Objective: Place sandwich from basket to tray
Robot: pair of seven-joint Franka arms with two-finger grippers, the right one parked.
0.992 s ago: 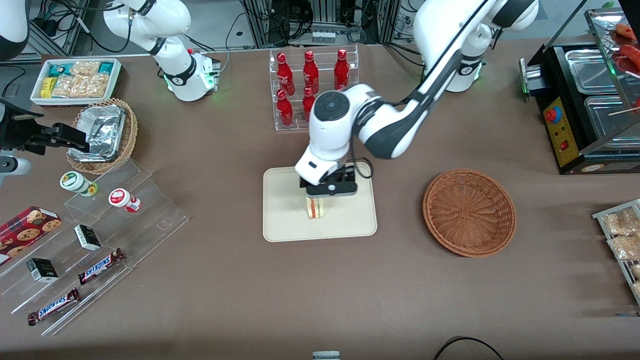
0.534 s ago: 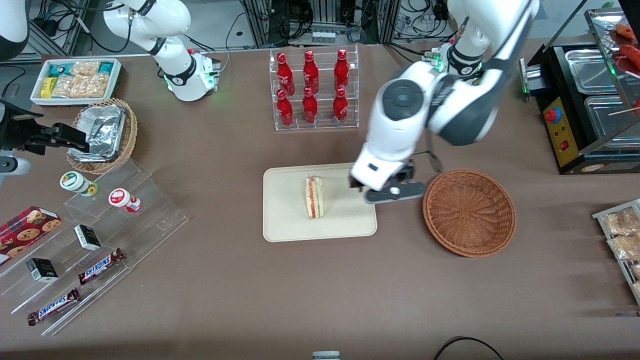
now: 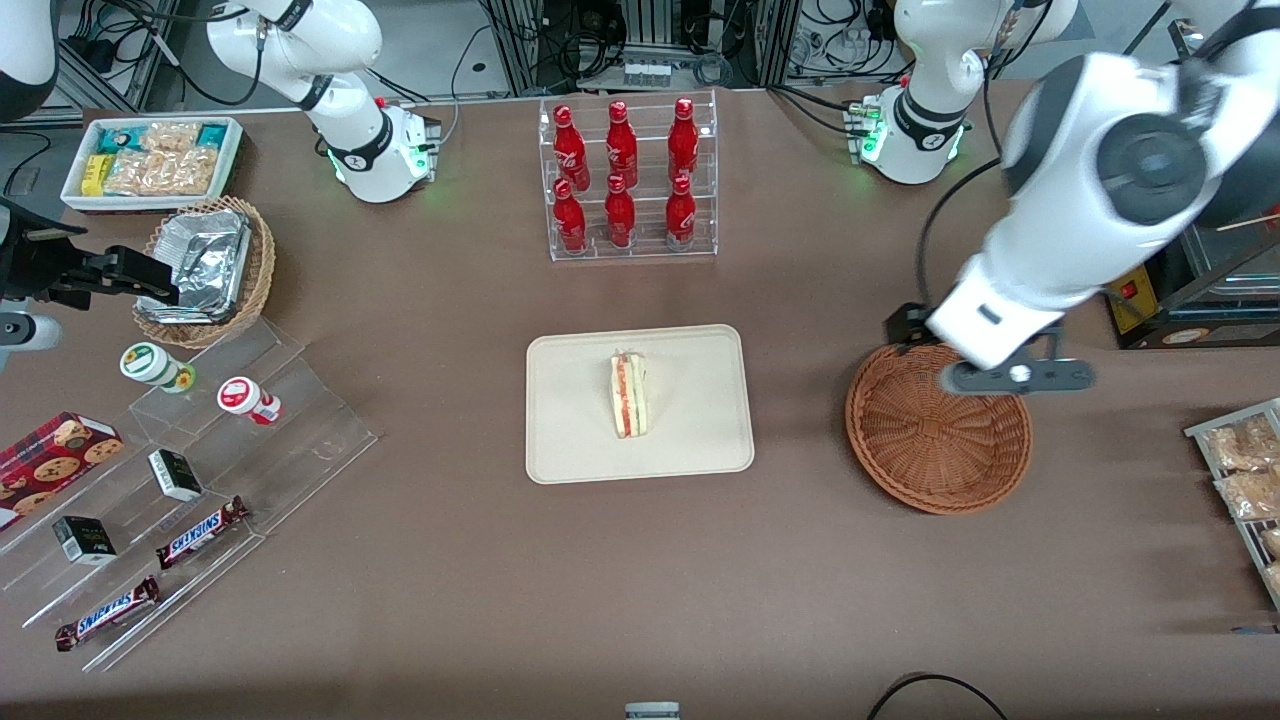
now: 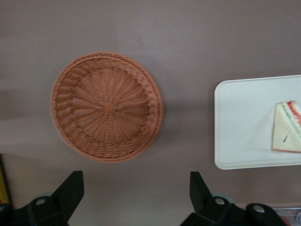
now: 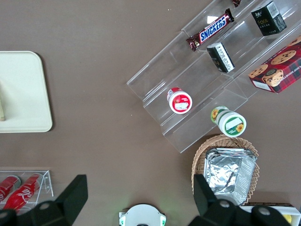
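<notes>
The sandwich (image 3: 629,395) (image 4: 287,127) lies on the cream tray (image 3: 570,440) (image 4: 240,122) at the table's middle, its filling edge facing up. The reddish-brown basket (image 3: 930,450) (image 4: 107,106) sits beside the tray toward the working arm's end and holds nothing. My gripper (image 3: 1015,377) (image 4: 135,190) hovers high above the basket's rim on the side farther from the front camera. It is open, with its fingers (image 4: 70,190) wide apart and nothing between them.
A clear rack of red bottles (image 3: 627,180) stands farther from the front camera than the tray. Toward the parked arm's end are a tan basket of foil packs (image 3: 205,265), a white snack bin (image 3: 150,160) and acrylic steps (image 3: 200,450). A black warmer (image 3: 1150,230) stands at the working arm's end.
My gripper let go of the sandwich on the tray, lifted, and swung toward the working arm's end until it hung over the basket. The sandwich stays on the tray.
</notes>
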